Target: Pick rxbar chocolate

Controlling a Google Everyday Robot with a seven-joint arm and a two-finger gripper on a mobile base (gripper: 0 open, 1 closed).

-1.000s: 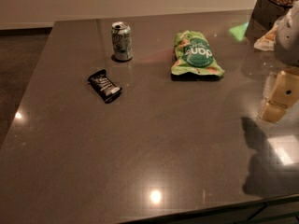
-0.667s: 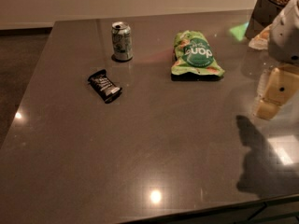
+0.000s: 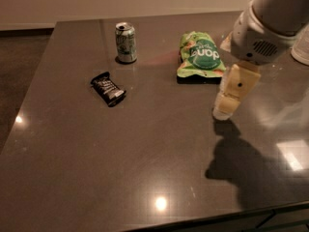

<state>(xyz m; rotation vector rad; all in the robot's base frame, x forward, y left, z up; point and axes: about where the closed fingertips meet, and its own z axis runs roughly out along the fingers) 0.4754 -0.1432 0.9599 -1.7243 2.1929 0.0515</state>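
The rxbar chocolate (image 3: 108, 88) is a small flat black wrapper with white lettering. It lies on the dark table (image 3: 145, 168), left of centre, turned diagonally. My gripper (image 3: 223, 111) hangs from the white arm at the right side of the view, fingers pointing down well above the table. It is well to the right of the bar and holds nothing that I can see.
A silver-green drink can (image 3: 126, 42) stands upright behind the bar. A green chip bag (image 3: 200, 54) lies flat at the back, just behind the gripper. A white object (image 3: 301, 50) sits at the right edge. The table's front edge runs along the bottom.
The arm and gripper have moved left, further into view and closer to the table's middle. The bar, can and bag have not moved on the table.
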